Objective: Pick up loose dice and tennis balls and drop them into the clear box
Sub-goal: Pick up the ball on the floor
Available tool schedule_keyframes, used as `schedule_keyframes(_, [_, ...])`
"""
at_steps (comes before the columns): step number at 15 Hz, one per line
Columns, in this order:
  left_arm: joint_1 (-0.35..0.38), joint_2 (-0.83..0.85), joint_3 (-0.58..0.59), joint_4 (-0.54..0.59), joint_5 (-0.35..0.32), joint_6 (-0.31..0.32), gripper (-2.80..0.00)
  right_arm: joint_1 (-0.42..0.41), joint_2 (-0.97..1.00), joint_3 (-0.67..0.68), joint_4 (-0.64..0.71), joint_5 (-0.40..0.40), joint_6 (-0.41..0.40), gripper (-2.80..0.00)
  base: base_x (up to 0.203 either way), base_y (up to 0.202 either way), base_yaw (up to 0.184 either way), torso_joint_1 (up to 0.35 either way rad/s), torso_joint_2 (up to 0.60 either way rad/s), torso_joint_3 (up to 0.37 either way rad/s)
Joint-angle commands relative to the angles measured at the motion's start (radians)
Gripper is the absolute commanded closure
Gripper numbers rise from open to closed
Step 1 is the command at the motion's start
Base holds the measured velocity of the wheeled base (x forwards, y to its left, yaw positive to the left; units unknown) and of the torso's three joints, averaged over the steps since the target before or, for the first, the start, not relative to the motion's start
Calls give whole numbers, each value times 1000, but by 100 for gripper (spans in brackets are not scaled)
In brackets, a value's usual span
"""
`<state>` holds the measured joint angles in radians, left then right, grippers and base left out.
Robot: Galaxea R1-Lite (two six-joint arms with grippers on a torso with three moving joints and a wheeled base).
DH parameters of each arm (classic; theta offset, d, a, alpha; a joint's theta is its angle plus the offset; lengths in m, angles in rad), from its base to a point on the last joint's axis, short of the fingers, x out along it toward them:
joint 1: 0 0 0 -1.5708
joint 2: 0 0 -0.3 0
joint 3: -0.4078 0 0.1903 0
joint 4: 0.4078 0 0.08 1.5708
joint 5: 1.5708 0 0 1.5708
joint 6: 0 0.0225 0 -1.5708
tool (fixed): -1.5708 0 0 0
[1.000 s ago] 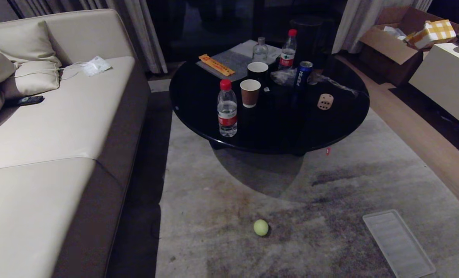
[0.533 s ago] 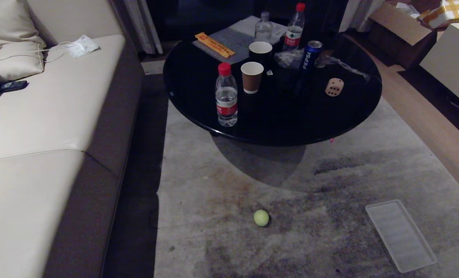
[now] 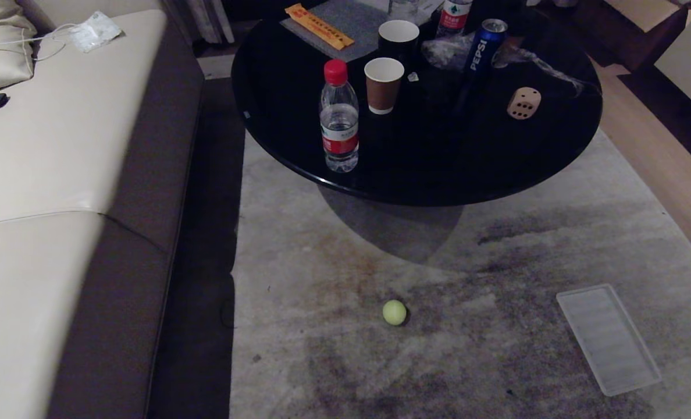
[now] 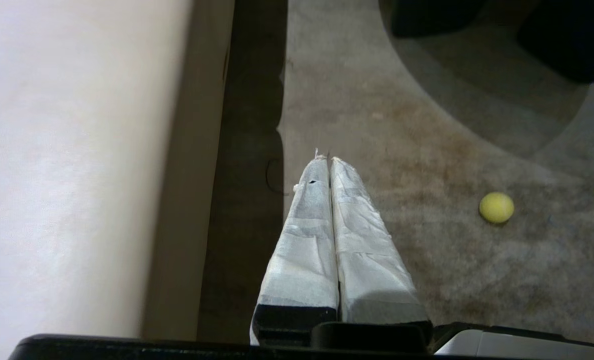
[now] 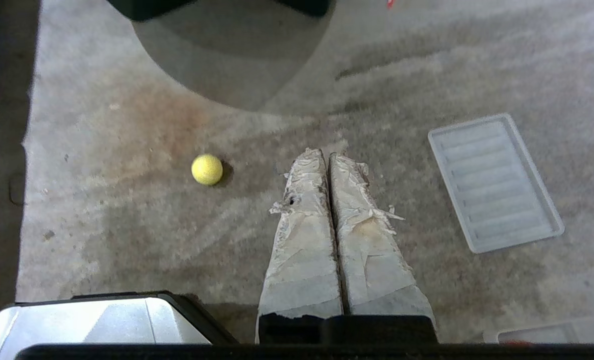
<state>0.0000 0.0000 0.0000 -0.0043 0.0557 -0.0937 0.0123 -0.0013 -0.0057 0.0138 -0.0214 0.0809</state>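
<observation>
A tennis ball (image 3: 394, 312) lies on the grey rug (image 3: 526, 244) at six o'clock from the round black table (image 3: 299, 116); the beige die (image 3: 523, 103) sits on that table toward three o'clock, just beside the Pepsi can (image 3: 481, 46); the ribbed lid (image 3: 608, 338) rests at the ball's three o'clock. The clear box may be the pale edge by the right gripper (image 5: 326, 155), though too little shows. Both the left gripper (image 4: 325, 159) and the right are pressed shut, empty, above the rug. Risk: the ball rolls off if nudged before the fingers spread; the die sits close to the can, which a reach could topple.
</observation>
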Motion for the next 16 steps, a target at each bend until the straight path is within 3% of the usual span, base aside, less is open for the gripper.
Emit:
schedule_keyframes(1, [0, 2, 2, 0, -2, 3, 0, 0, 1, 0, 0, 0, 0, 0, 0, 0, 0, 6, 9, -201])
schedule_keyframes(16, [0, 2, 2, 1, -2, 8, 0, 0, 1, 0, 0, 0, 0, 0, 0, 0, 0, 2, 4, -198])
